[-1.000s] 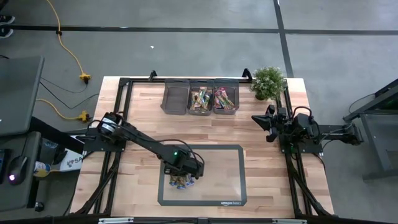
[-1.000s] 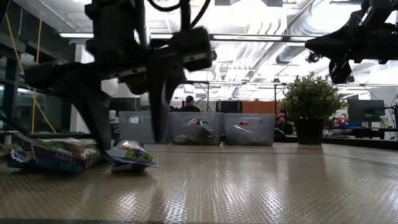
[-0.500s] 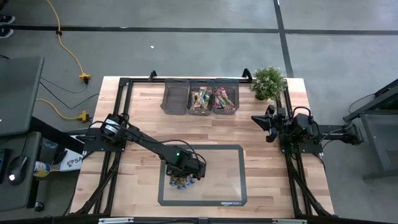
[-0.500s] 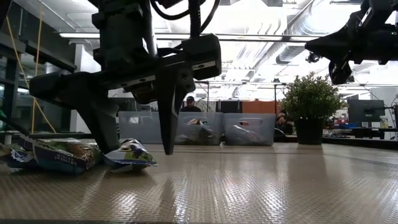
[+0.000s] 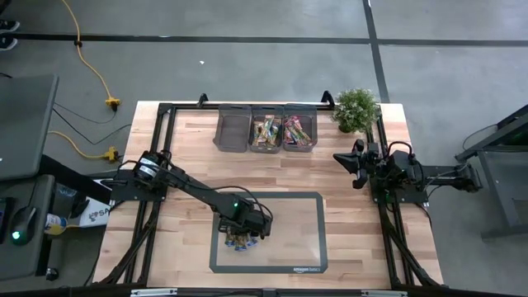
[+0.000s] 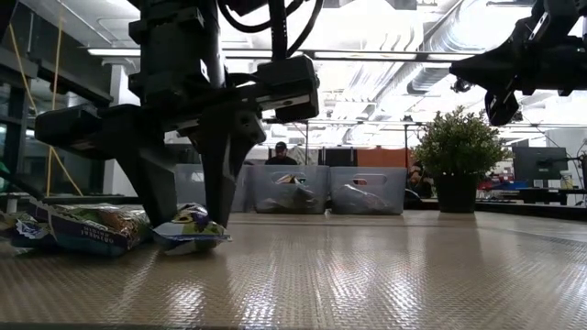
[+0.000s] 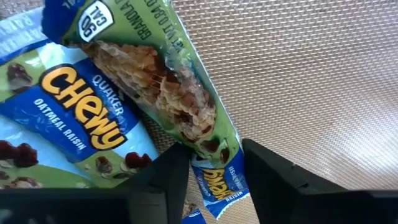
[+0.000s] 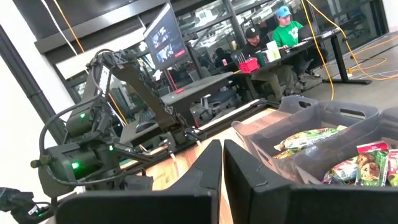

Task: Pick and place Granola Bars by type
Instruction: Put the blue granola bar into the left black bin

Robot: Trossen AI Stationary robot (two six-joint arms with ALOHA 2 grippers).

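Jaws of the left gripper (image 6: pixel 188 215), spread wide half a second earlier, had narrowed astride a green Chewy granola bar (image 7: pixel 168 93) on the grey mat (image 5: pixel 309 227), beside the blue bars (image 7: pixel 74 134). A lift toward the bins (image 5: pixel 266 132) looked imminent. The right gripper (image 5: pixel 345 158) waited mid-air near the plant (image 5: pixel 356 107), jaws nearly closed on nothing.

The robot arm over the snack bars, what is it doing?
The left gripper is down on the grey mat, its open fingers on either side of a green granola bar in a small pile of bars. It has not lifted the bar yet. At the back of the table, two of the three bins already hold bars. The right gripper waits beside the potted plant.
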